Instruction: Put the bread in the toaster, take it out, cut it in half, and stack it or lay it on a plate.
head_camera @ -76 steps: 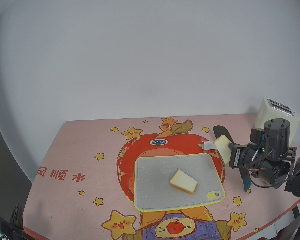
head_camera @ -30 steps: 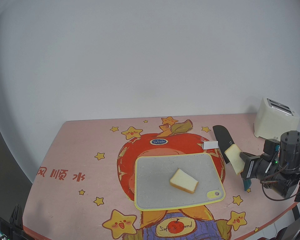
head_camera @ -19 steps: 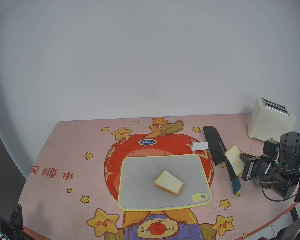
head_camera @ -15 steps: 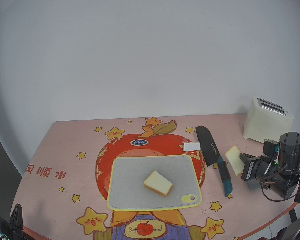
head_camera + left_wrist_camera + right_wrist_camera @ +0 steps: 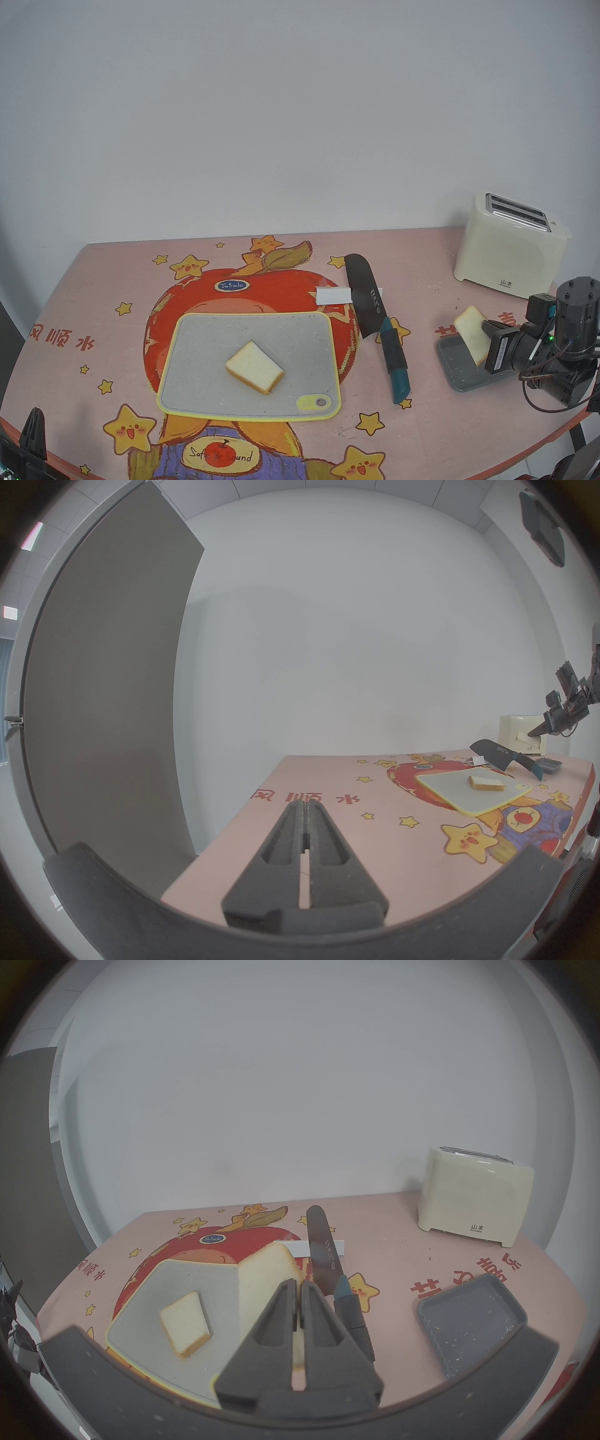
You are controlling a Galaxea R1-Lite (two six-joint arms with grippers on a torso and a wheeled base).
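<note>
One bread half [image 5: 255,375] lies flat on the grey cutting board [image 5: 187,387], seen too in the right wrist view as the bread half [image 5: 185,1322] on the board [image 5: 140,1310]. My right gripper [image 5: 484,345] is shut on the other bread half [image 5: 472,332], holding it upright on edge just above the near-left part of the dark grey plate [image 5: 459,375]. In the right wrist view that held half [image 5: 265,1285] sticks out beside my right gripper [image 5: 299,1294], with the plate [image 5: 472,1322] off to one side. My left gripper [image 5: 304,830] is shut and empty, off the table's left end.
A black knife [image 5: 377,322] with a teal-tipped handle lies between the board and the plate. A small white block [image 5: 333,295] sits by its blade. The cream toaster [image 5: 509,253] stands at the back right, slots empty. The table's front edge runs close to the plate.
The head camera has swung right, shifting the whole scene left. My right gripper carried the bread half from beside the knife to the right, over the grey plate.
</note>
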